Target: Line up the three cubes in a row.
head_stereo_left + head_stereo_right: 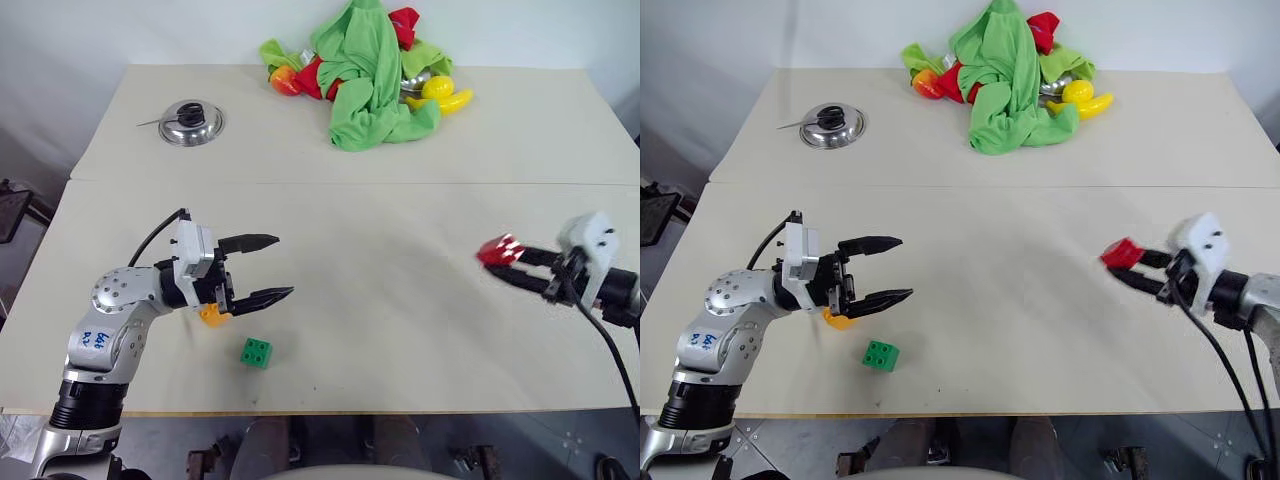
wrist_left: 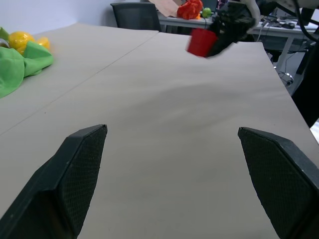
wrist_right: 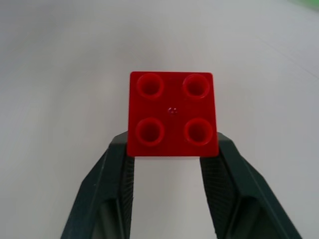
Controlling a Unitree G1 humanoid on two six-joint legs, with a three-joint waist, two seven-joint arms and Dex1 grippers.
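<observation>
Red cube (image 3: 172,114) sits pinched between the two black fingers of the right end effector (image 1: 513,262), lifted clear of the surface (image 1: 400,320) on its right side, with no lettering legible on the studded face. Green cube (image 1: 256,352) lies on the surface near the front edge, and the orange-yellow cube (image 1: 212,316) lies just behind it to the left, partly hidden beneath the left end effector (image 1: 265,268). Left end effector hangs wide apart and empty over that cube; blue handwriting on its arm is not readable.
</observation>
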